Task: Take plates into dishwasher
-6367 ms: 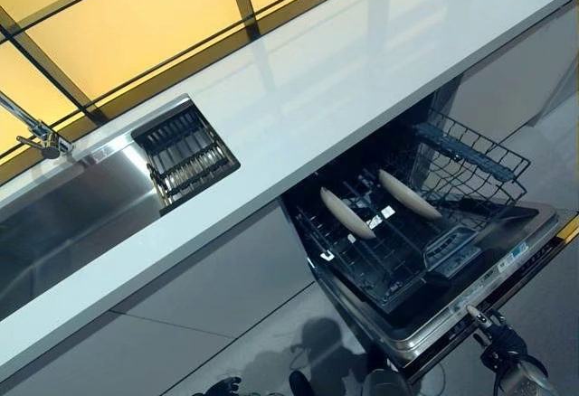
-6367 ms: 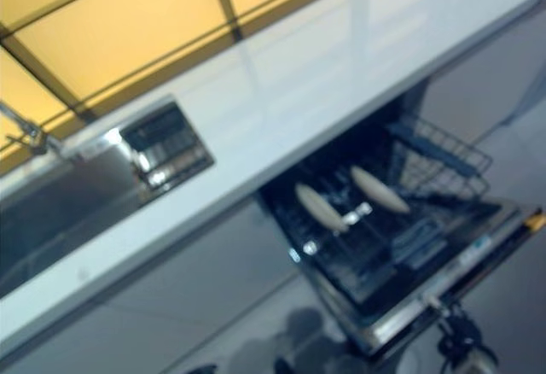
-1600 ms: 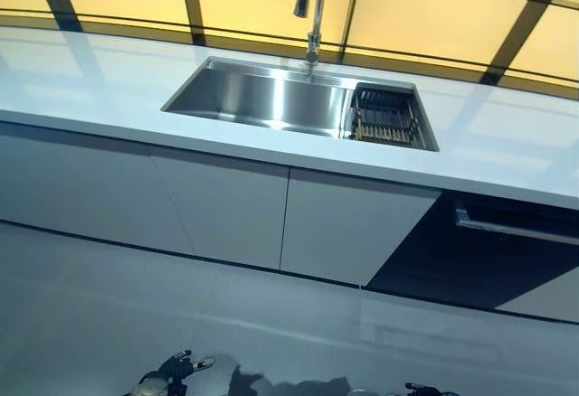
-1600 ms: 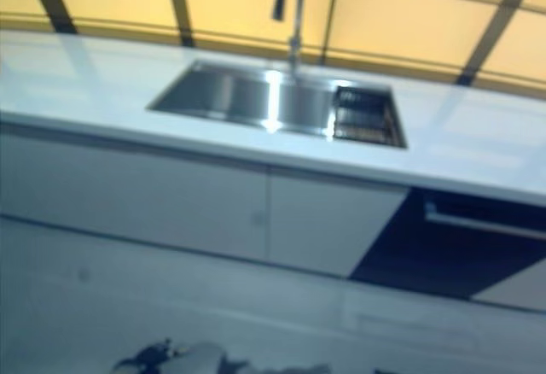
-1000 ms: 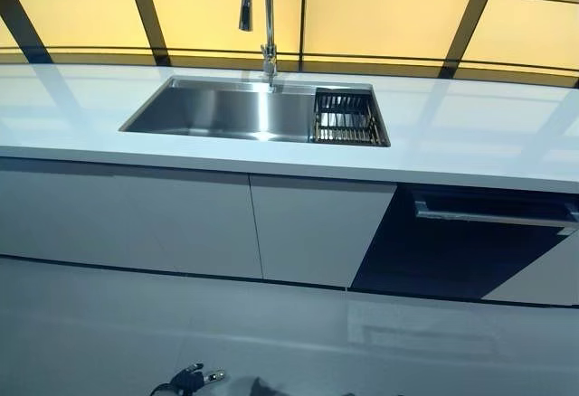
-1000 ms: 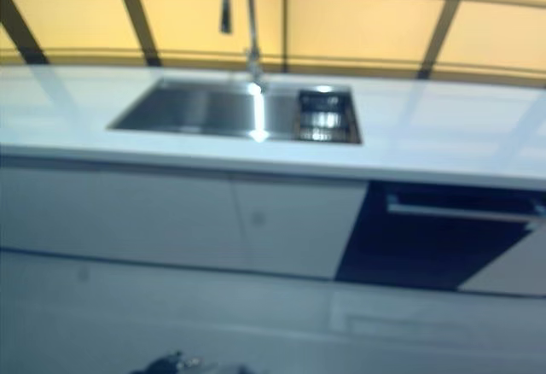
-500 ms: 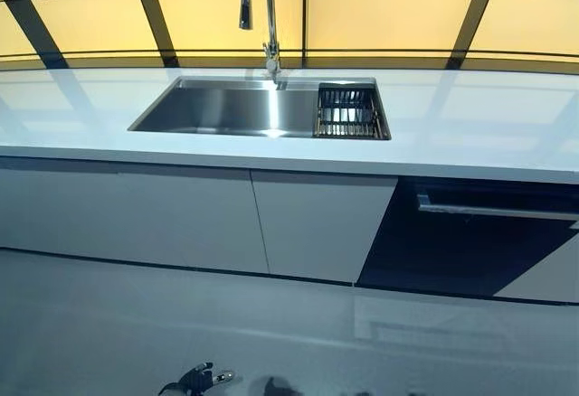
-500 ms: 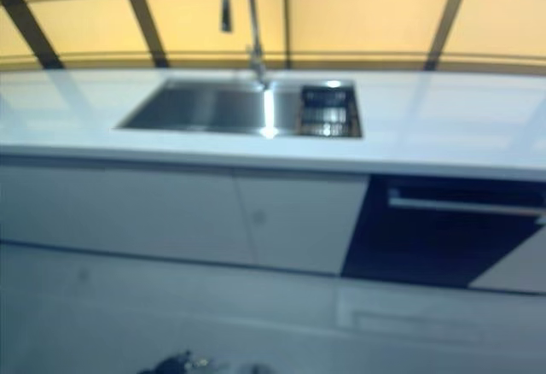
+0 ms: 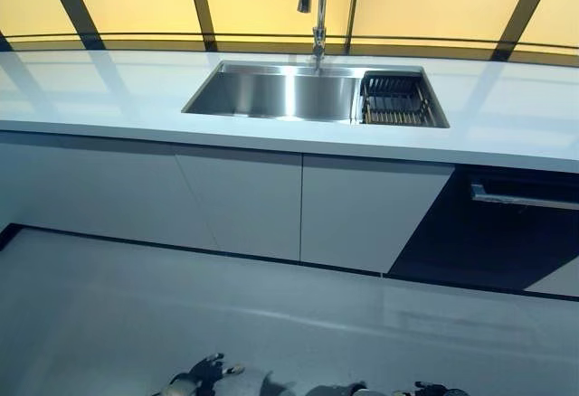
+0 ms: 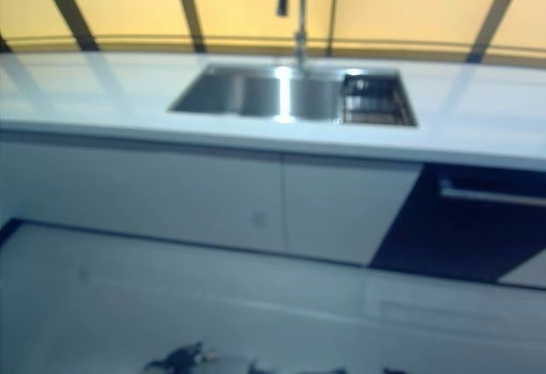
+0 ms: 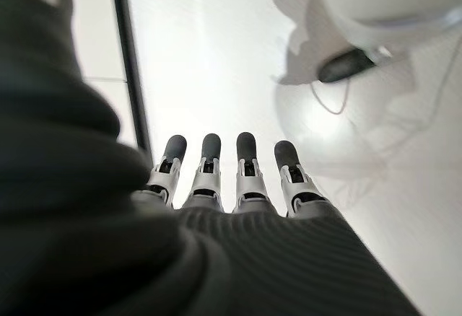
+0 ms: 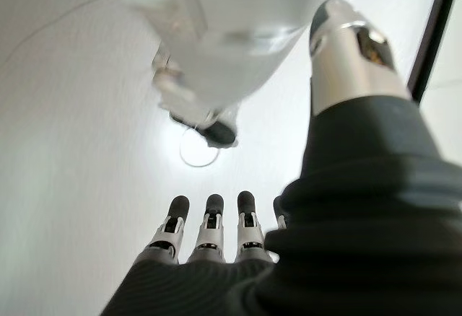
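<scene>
Left eye view shows a long white countertop (image 9: 109, 98) running across the upper half of the frame, with yellow window panels behind it. A steel sink (image 9: 280, 93) is set into the countertop right of centre, a tall faucet (image 9: 317, 7) standing at its far edge and a dark drain rack (image 9: 395, 102) filling its right end. Pale cabinet doors (image 9: 244, 202) close off the space below the countertop. At the right edge of the frame sits the dishwasher (image 9: 507, 238), its dark front closed and a silver bar handle across the top. No plates can be seen in any view.

The left hand (image 9: 204, 376) shows at the bottom edge of the frame, left of centre, low above the pale floor (image 9: 136, 315). In the left wrist view its fingers (image 11: 245, 164) lie straight, side by side, holding nothing. The right hand (image 12: 209, 240) is seen in the right wrist view, its fingers likewise stretched out in a row over the floor and empty, the thumb raised apart at the upper right of that frame.
</scene>
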